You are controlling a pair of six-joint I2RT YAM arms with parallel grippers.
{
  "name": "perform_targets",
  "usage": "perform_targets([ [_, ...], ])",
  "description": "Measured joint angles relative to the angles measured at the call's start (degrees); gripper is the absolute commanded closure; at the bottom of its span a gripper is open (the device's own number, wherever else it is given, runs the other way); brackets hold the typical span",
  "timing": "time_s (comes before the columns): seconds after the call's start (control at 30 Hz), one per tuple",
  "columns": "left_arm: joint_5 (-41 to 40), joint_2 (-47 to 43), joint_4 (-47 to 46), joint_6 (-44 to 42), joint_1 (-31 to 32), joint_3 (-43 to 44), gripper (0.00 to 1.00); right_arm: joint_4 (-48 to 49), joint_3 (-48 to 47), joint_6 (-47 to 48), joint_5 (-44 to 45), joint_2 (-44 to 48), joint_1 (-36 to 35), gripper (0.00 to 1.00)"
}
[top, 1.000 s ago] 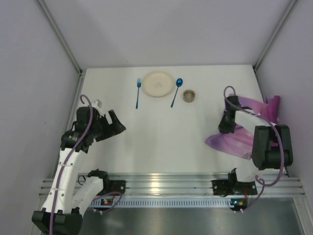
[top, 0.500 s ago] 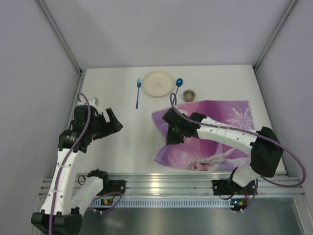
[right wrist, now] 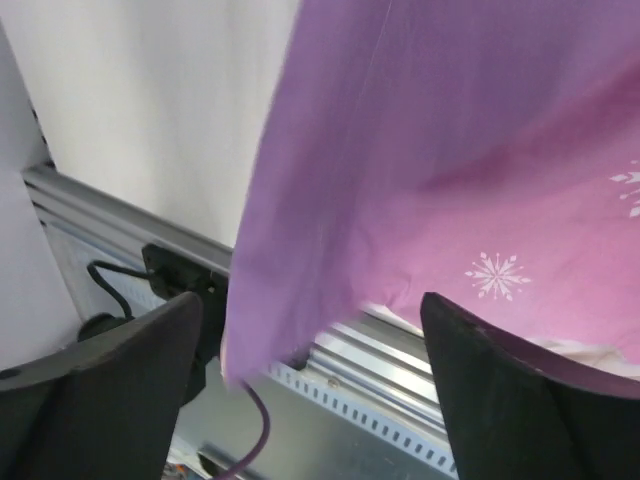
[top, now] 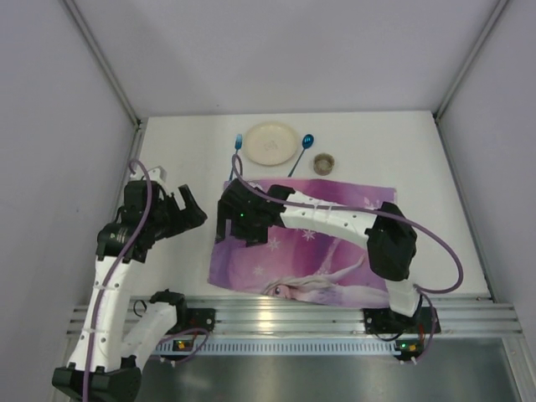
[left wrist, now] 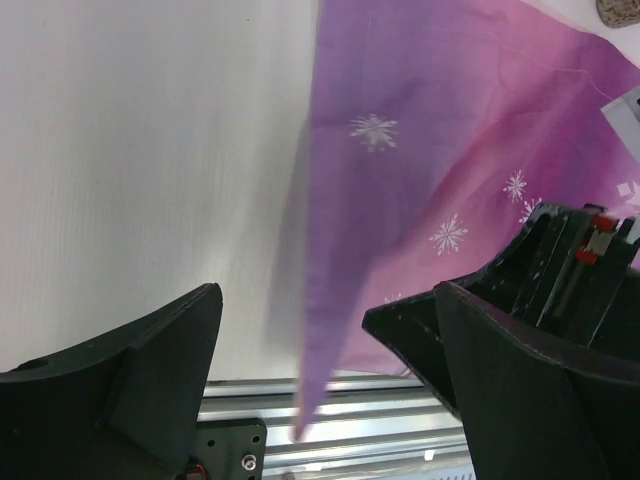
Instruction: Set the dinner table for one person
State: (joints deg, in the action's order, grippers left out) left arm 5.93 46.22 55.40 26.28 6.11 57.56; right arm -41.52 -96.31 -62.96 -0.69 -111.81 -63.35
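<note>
Over the left end of the placemat [top: 335, 260] my right gripper [top: 233, 224] hangs at full reach, the arm lying across the cloth from the right. The placemat lies on the dinner table [top: 385, 138] with its long axis running left to right, roughly along the rail [top: 285, 314] at its near edge, slightly skewed. Bare white tabletop shows beyond the cloth on the far, left and right sides. In my right wrist view the two fingers stand wide apart with purple cloth filling the gap between them. I see no pinch on it, so I judge this gripper open and gripping nothing. The cloth's left edge looks raised off the table there and is blurred. My left gripper [top: 197, 209] waits just off the placemat's left edge, jaws wide and empty, and is the farther one from that loose edge. The plate [top: 270, 142] sits just beyond the placemat's far edge, with the fork [top: 237, 144] and spoon [top: 301, 152] on either side of it. As I judge it, the coming move depends on that gap. The cloth has to lie flat before the plate comes straight toward me onto it, and my right gripper is the closer one to the plate.
</note>
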Motion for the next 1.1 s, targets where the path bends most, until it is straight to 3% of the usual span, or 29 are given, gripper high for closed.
perform_targets([
  [0.23, -0.7, 1.2, -0.1, -0.1, 0.0, 0.6, 0.07, -3.4, 3.1, 5.2, 0.3, 3.0, -1.4, 0.0],
  [0.4, 1.7, 5.9, -3.8, 0.6, 0.1, 0.5, 0.05, -8.2, 19.6, 7.3, 4.7, 20.0, 1.8, 0.0],
  [0.53, 3.1, 14.4, -10.2, 2.4, 2.6, -0.2, 0.05, -9.6, 33.0, 9.4, 6.6, 35.8, 16.1, 0.0],
  [0.63, 2.4, 23.8, -15.6, 3.7, 8.7, 0.1, 0.05, -9.9, 38.8, 12.9, 8.2, 41.0, 29.1, 0.0],
  [0.73, 4.8, 34.5, -20.9, 4.5, 12.8, 1.1, 0.05, -9.9, 41.6, 18.5, 7.9, 40.3, 39.7, 0.0],
  [0.87, 6.9, 45.3, -26.4, 5.8, 13.3, 1.2, 0.05, -7.5, 42.0, 25.0, 6.5, 34.5, 49.2, 0.0],
  [1.1, 5.5, 54.6, -27.2, 8.5, 13.9, 5.4, 0.07, -3.0, 35.4, 32.3, 3.7, 16.7, 54.5, 0.0],
])
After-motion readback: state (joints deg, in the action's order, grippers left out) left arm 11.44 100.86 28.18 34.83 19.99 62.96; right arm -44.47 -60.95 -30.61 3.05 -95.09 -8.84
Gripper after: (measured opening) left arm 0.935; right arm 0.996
